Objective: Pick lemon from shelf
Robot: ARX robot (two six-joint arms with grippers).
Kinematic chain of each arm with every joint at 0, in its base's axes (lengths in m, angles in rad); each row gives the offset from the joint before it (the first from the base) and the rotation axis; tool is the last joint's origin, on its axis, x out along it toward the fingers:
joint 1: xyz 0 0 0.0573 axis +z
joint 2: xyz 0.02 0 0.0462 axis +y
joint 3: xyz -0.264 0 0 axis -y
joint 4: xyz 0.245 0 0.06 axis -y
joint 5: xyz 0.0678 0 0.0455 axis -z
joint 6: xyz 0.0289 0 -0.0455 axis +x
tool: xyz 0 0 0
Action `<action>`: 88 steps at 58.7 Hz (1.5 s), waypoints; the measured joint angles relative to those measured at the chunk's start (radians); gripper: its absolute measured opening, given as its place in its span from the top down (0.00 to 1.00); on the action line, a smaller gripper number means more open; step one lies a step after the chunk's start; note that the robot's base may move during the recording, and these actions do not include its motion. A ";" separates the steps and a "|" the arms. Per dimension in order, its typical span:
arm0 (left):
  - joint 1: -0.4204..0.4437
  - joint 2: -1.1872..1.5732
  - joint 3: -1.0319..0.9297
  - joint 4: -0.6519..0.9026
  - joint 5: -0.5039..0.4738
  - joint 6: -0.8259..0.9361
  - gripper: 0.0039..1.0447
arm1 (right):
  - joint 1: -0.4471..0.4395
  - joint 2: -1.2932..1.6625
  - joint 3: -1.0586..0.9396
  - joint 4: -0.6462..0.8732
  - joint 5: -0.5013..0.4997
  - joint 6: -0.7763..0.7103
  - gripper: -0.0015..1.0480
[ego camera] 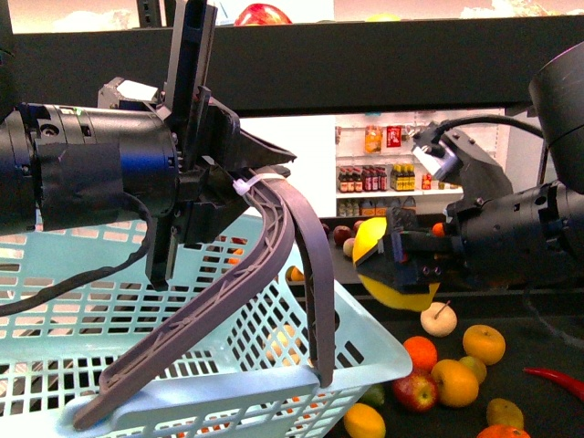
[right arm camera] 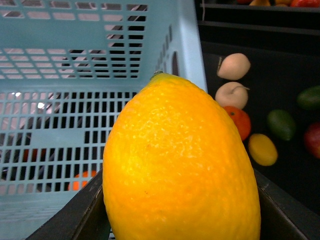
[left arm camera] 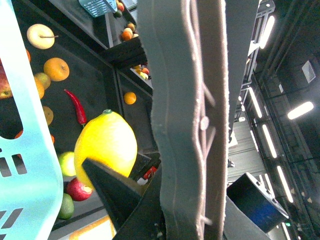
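The right gripper (ego camera: 401, 265) squeezes the lemon (ego camera: 372, 242) at middle right, over the shelf (ego camera: 547, 347). The left gripper (ego camera: 251, 187) seems to pinch the grey basket handle (ego camera: 283, 246).

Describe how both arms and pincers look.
Both are black. The left arm is a thick cylinder with a loose cable beneath; the left pincer has flat angular plates and a white zip tie. The right arm is blockier, with an arching cable to a pale module; the right pincer is angular too.

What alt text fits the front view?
The right gripper holds the bright yellow oval lemon above the black metal shelf, beside a pale blue plastic basket hung by its grey handle from the left gripper.
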 joint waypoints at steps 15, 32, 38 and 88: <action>0.000 0.000 0.000 0.000 -0.001 0.000 0.92 | 0.052 0.000 -0.027 0.013 -0.001 0.021 0.40; 0.001 0.000 0.000 -0.002 -0.003 0.012 0.92 | 0.077 0.032 -0.029 0.041 0.019 0.047 0.40; 0.002 0.000 0.000 -0.002 -0.003 0.017 0.92 | 0.082 0.039 -0.028 0.042 0.016 0.052 0.31; 0.000 0.001 0.000 -0.005 -0.002 0.001 0.92 | -0.145 -0.237 -0.267 0.251 0.195 0.056 0.07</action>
